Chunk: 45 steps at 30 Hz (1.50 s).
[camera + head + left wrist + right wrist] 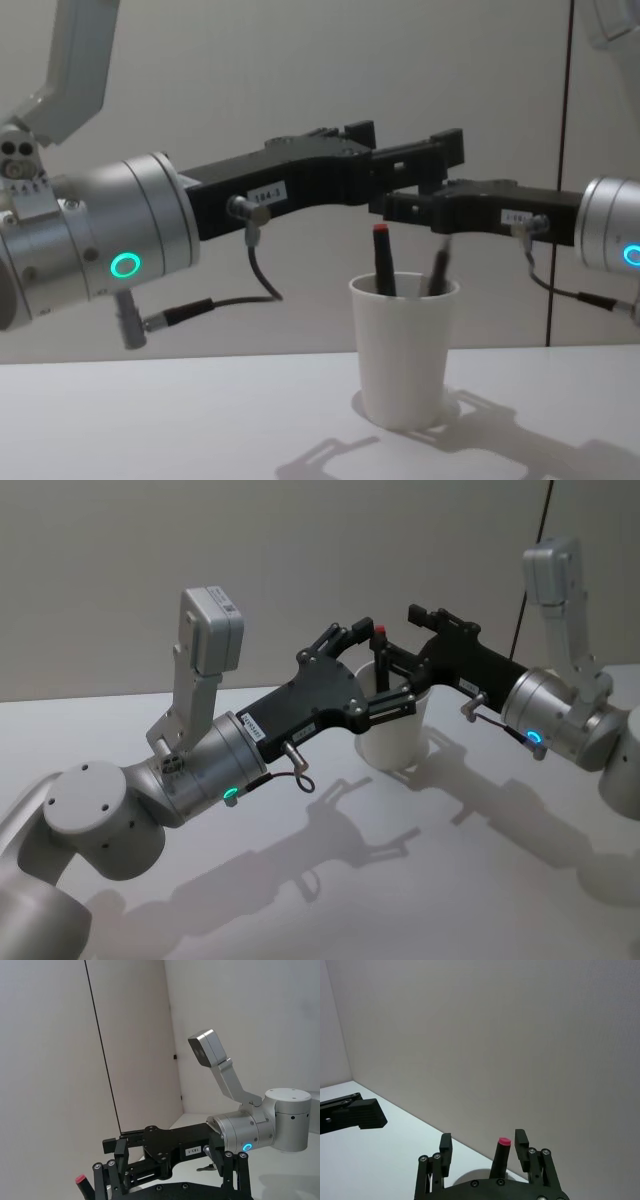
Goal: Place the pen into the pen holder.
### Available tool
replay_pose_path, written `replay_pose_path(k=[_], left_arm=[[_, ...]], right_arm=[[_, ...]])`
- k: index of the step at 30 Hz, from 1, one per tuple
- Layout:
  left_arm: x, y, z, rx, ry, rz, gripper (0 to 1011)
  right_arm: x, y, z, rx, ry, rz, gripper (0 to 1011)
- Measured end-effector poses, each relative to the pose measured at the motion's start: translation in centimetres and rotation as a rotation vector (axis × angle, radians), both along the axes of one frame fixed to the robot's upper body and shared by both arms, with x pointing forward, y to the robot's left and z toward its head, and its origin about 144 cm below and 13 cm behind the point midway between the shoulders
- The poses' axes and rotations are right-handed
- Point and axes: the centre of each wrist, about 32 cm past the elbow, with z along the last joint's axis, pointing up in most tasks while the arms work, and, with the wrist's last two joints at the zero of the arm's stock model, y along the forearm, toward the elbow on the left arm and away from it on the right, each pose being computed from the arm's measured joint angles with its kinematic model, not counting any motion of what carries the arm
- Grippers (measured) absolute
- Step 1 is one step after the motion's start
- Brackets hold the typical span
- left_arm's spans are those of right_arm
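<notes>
The pen holder is a white paper cup (395,735) (403,350) standing on the table between my two arms. A dark pen (381,660) with a red tip (382,258) stands upright inside it, its top above the rim. My right gripper (397,672) (483,1147) hangs over the cup, open, with the pen (500,1157) between its fingers but apart from both. Neither finger (437,268) dips into the cup. My left gripper (348,636) hovers just above and in front of the cup, open and holding nothing.
The white table (330,880) lies below, with a plain wall close behind it. A thin dark cable (530,580) runs down the wall at the right. The two black gripper bodies sit very close together above the cup.
</notes>
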Motion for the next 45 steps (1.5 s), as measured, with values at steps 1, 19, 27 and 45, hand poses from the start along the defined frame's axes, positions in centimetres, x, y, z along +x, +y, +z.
replay_pose_path(k=[1, 19, 27, 45], left_arm=[[0.0, 0.0, 0.0, 0.000, 0.000, 0.000, 1001], [0.0, 0.0, 0.0, 0.000, 0.000, 0.000, 1001], [0.0, 0.0, 0.0, 0.000, 0.000, 0.000, 1001], [-0.7, -0.3, -0.7, 0.046, 0.018, 0.135, 1001]], right_arm=[[0.0, 0.0, 0.0, 0.000, 0.000, 0.000, 776], [-0.9, -0.7, 0.5, 0.061, -0.020, -0.022, 1001], [-1.7, -1.5, 0.8, 0.085, -0.022, -0.068, 1001], [-3.7, -2.0, -0.3, 0.079, -0.015, -0.142, 1001]])
